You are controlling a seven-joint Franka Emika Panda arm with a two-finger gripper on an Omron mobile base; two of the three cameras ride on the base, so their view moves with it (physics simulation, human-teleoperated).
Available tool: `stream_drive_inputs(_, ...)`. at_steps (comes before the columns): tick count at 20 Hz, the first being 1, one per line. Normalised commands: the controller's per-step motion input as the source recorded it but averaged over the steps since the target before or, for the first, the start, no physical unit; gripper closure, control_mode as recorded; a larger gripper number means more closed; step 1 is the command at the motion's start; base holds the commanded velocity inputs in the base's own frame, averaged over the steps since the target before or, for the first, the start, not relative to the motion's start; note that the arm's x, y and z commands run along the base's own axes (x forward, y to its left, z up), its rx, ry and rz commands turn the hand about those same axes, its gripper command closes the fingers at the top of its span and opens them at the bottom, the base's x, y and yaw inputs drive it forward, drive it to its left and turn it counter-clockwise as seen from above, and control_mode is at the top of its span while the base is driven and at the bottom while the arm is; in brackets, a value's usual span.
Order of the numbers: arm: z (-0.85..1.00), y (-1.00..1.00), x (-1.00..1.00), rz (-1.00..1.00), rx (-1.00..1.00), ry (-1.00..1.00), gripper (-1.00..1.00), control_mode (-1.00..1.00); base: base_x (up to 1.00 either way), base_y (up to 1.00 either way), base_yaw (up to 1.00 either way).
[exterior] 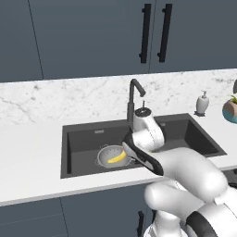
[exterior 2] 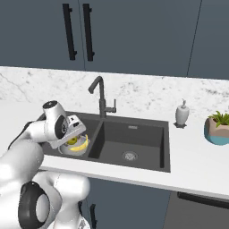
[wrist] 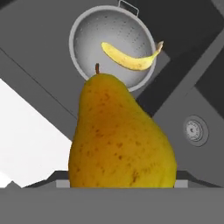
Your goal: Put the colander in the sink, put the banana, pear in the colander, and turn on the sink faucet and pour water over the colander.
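Pear (wrist: pixel 122 135), speckled and stem-up, sits clenched in the claw (wrist: pixel 122 186) above the sink's (exterior: pixel 83 139) left basin, lined up for dropping into the colander (wrist: pixel 87 39) on that basin's floor, where the banana (wrist: pixel 131 59) already lies.

Open air separates the held pear (wrist: pixel 120 135) from the colander (wrist: pixel 87 37) below; the banana (wrist: pixel 131 59) crosses its bowl, and the sink faucet (exterior: pixel 133 99) rises just behind.

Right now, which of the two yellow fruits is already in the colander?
The curved yellow banana, lying inside the perforated silver metal colander. The speckled yellow-orange pear is up at the end effector, above the sink.
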Motion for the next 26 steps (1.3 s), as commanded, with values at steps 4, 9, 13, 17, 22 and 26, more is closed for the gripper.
stream_drive_inputs(4,-0.7,0.92,0.42,0.07,0.11,0.0,1.0,-1.0,0.0,0.0,0.0)
stream_drive_inputs(9,-0.14,0.31,0.36,0.08,0.02,0.05,1.0,-1.0,0.0,0.0,0.0)
stream_drive_inputs(13,0.0,0.0,0.38,-0.03,0.0,0.02,1.0,-1.0,0.0,0.0,0.0)
stream_drive_inputs(17,-0.19,0.08,0.3,-0.04,0.0,0.07,1.0,-1.0,0.0,0.0,0.0)
stream_drive_inputs(22,-0.31,0.15,0.15,-0.03,0.0,0.1,1.0,-1.0,0.0,0.0,0.0)
stream_drive_inputs(26,-0.36,0.11,0.25,-0.01,-0.01,0.04,1.0,-1.0,0.0,0.0,0.0)
